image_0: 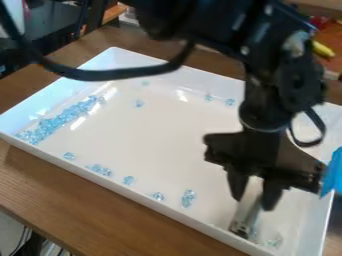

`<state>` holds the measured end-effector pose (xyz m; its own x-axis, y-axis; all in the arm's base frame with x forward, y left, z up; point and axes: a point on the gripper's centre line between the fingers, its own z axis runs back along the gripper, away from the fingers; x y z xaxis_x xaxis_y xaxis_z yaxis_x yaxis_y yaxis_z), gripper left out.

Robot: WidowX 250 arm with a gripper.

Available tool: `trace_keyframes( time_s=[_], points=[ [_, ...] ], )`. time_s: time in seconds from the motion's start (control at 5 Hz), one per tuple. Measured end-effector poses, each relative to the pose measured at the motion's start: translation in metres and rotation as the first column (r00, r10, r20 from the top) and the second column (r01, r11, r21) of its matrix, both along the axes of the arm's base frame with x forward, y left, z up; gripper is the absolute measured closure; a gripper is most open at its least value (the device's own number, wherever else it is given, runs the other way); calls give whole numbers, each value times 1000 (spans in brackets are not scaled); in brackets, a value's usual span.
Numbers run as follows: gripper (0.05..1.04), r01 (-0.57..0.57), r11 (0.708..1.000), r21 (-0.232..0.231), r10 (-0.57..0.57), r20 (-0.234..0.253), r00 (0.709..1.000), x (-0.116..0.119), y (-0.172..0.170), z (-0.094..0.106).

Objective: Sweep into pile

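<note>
Camera view, blue pieces: we see small, clear blue pieces (60, 120) gathered most thickly in 1 long band, which lies beside the wall at the left of the white tray.
Near wall: along it we find 5 smaller spots of the pieces, spaced apart, from the left corner area to the middle, and the last one (188, 198) is a little elongated.
Far part: we can observe 4 more small spots, 2 of them toward the left and 2 near the far wall, more to the right.
Near right corner: some further pieces (274, 241) lie on the tray floor, just beside the tool.
Tray: it is white, with 4 raised walls, and we see all these pieces inside its rim (113, 49).
Tool: we see a pale, narrow tool (247, 216), tilted, with its lower end at the tray floor, close to the near wall.
Gripper: the black gripper (253, 202) is above the near right part of the tray, pointing down, and its 2 fingers are clamped on the tool.
Arm: the black arm (284, 75) enters from the top edge, and 1 dark cable (100, 75) hangs in a curve from it.
Table: under the tray we see brown wood (40, 180).
</note>
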<state>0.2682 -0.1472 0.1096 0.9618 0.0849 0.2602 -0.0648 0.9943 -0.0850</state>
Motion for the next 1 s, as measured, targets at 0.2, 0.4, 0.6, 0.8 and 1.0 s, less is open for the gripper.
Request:
trace_keyframes(
  time_s=[0.2,0.4,0.6,0.8,1.0],
  points=[
    [731,-54,998,15,54,34,998,6,28,17],
    [731,-83,996,14,82,35,996,6,46,28],
    [731,-61,998,-31,61,10,998,2,31,36],
    [731,-47,998,-30,47,-1,999,8,4,31],
    [731,-37,999,-5,37,-10,999,9,-19,17]
  ],
)
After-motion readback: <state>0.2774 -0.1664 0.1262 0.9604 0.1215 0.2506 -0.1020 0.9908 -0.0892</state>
